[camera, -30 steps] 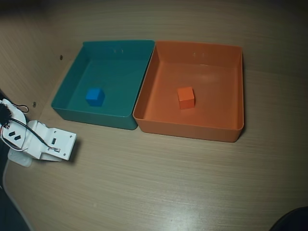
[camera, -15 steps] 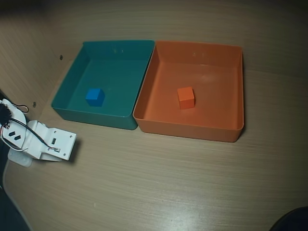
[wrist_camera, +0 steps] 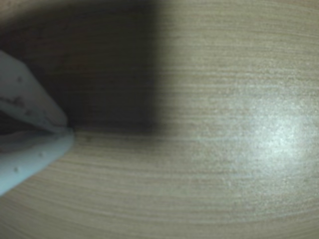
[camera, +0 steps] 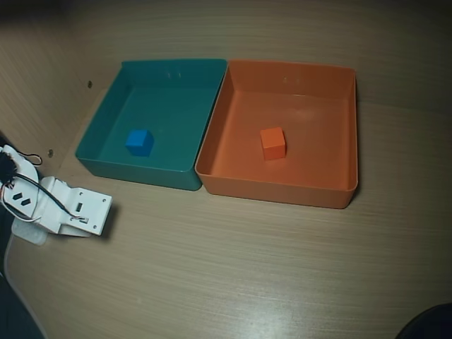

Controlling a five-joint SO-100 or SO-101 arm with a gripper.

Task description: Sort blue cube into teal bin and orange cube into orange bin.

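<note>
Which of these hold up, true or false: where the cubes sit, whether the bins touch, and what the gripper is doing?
1. The blue cube lies inside the teal bin. True.
2. The orange cube sits on the bare table. False: it lies in the orange bin.
3. The two bins stand side by side, walls meeting. True.
4. The gripper holds a cube. False: in the wrist view its jaws are closed on nothing, above bare wood.
5. The teal bin holds two cubes. False: only one.
</note>
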